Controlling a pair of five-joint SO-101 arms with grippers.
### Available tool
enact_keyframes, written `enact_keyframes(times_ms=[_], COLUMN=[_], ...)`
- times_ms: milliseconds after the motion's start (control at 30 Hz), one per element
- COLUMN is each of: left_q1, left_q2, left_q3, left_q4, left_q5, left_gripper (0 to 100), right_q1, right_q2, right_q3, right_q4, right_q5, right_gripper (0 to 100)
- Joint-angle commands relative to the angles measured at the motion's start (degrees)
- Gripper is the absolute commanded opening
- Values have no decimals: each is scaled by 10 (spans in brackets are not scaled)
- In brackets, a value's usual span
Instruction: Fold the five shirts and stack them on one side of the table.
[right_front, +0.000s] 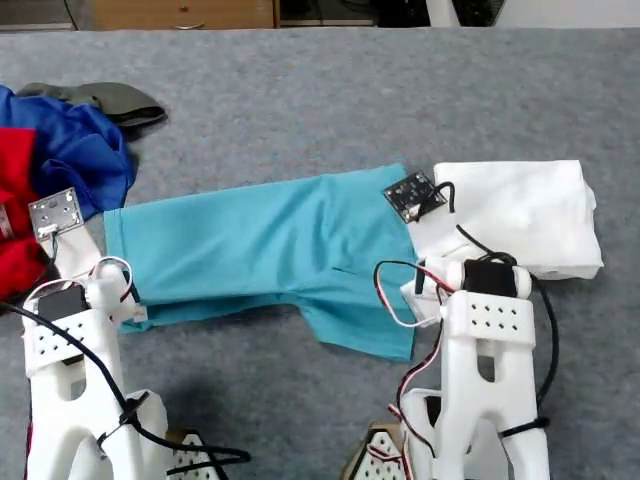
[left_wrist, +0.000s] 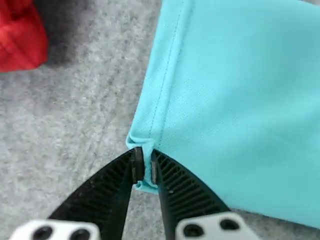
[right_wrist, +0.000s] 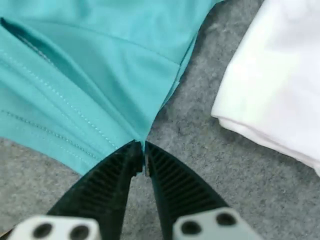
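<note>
The left pincer and right pincer, tips down, each pinch the teal shirt.

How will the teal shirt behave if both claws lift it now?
Probably floppy: the teal shirt lies flat with soft folds, so it should sag between the left claw and right claw. Likely light: thin fabric. The narrowly pinched hem may slip.
</note>
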Motion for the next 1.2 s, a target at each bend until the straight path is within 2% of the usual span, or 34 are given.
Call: enact_keyframes(times_ms=[0,200,700,800,933,1033,1167], left_q1=[-1,49,47,47,47,45,45], left_q2=[-11,-11,-10,-7,-10,-11,-11], left_q3=[5,12,34,32,34,32,3], left_q4=[4,-1,-1,-1,4,4,43], left_q5=[-9,-8,-11,-11,-12,-14,-14], left_gripper=[19,19,25,69,173,178,178], right_q1=[-7,-2,21,20,20,20,21], right_q2=[-29,-58,-62,-62,-62,-62,-62], right_q3=[2,3,18,20,15,7,-34], right_q4=[4,14,23,24,24,25,72], right_q5=[7,7,39,45,51,70,74], right_gripper=[2,2,2,10,125,212,224])
